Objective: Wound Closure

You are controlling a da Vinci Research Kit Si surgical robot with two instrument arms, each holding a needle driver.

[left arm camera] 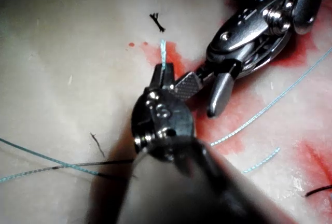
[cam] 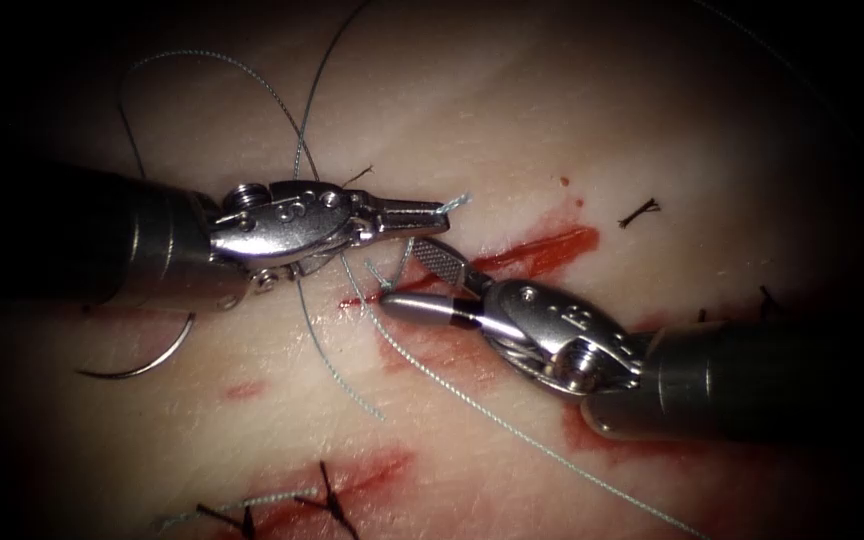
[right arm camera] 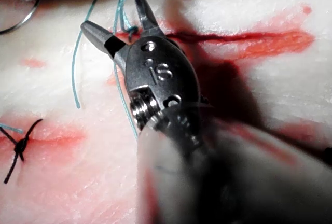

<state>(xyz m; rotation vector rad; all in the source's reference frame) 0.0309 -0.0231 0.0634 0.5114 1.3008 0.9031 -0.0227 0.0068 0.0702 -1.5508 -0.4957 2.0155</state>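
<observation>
My left tool (cam: 442, 210) comes in from the left, jaws shut on a short pale thread end (cam: 457, 203) that pokes out past its tip (left arm camera: 163, 53). The right tool (cam: 402, 275) stands open just below it, over the left end of the red cut (cam: 542, 250). Pale thread (right arm camera: 119, 24) rises between its spread jaws from a small tangle (cam: 379, 278) at the cut. The curved needle (cam: 147, 362) lies free on the tissue at the lower left, held by neither tool and not in the tissue. Long thread (cam: 512, 430) trails to the lower right.
Thread loops (cam: 282, 100) lie over the tissue behind the left tool. Dark tied stitches (cam: 327, 495) close an older cut at the bottom, and a dark cut thread end (cam: 640, 210) lies right of the wound. Red fluid (cam: 592, 435) stains the tissue under the right shaft.
</observation>
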